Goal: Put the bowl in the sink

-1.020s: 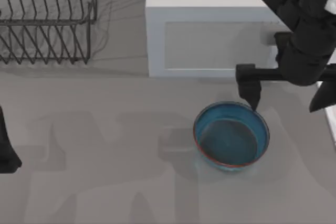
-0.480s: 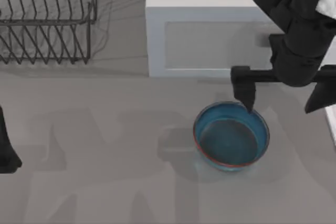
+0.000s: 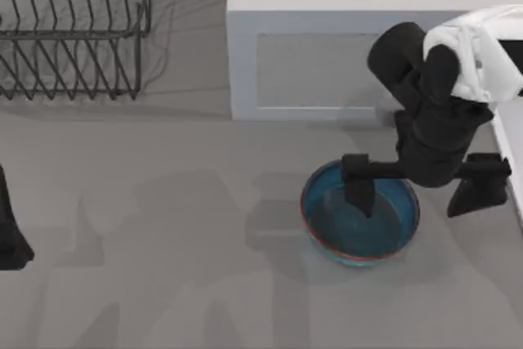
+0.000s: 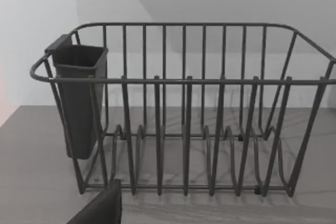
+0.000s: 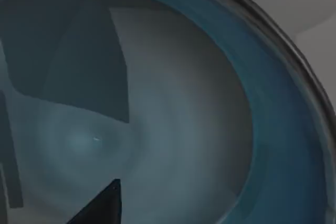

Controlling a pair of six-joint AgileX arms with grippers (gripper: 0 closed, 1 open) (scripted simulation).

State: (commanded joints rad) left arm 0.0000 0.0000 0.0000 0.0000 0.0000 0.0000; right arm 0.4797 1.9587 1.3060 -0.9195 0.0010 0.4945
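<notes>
Toward the right of the bench point(image 3: 163, 226) sits the bowl point(image 3: 384, 239); right gripper point(image 3: 421, 194) hangs spread wide astride its right rim, one finger inside; left arm parked far left

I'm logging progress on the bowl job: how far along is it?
Done: the right gripper is open astride the bowl wall, one finger inside, one outside. In hand: no grasp, bowl on the table. Left: grip, lift, carry to the sink. Left gripper parked at the table's left edge.
</notes>
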